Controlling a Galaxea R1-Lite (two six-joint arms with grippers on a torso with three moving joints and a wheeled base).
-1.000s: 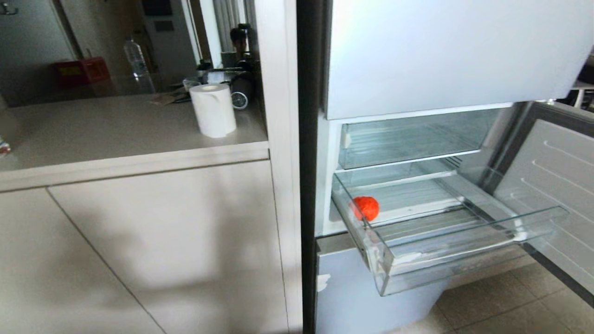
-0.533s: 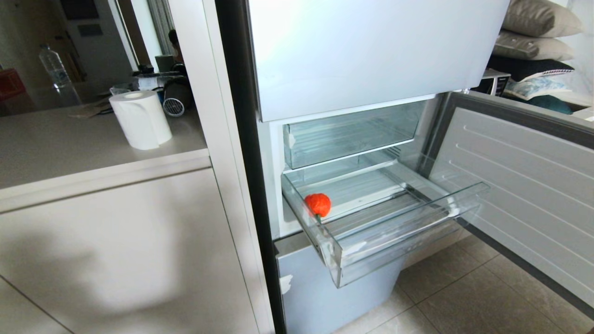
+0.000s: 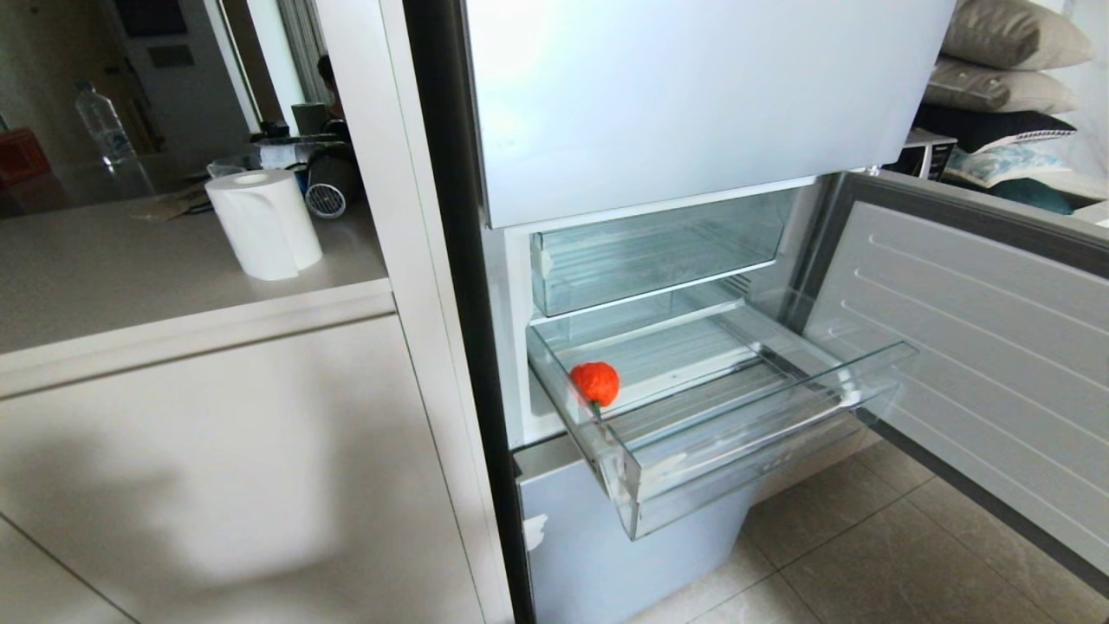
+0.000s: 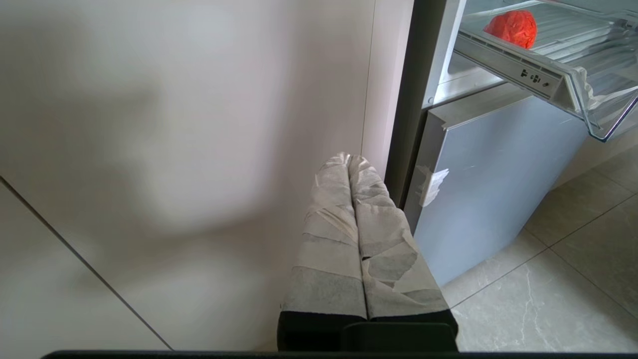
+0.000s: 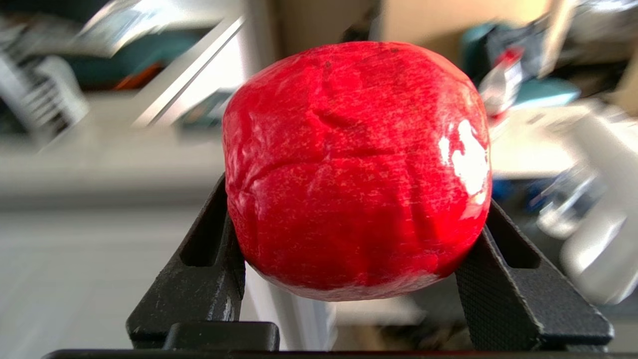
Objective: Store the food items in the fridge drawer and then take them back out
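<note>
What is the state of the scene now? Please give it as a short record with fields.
drawer: fridge drawer pulled out, fridge door open
in drawer: one orange-red fruit, near its left wall
right gripper: right gripper shut on a red fruit, outside the head view
left gripper: left gripper shut, holding nothing, low beside the cabinet
counter: paper roll, water bottle

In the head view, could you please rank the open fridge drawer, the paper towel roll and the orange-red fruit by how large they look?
1. fridge drawer: largest.
2. paper towel roll: second largest.
3. orange-red fruit: smallest.
</note>
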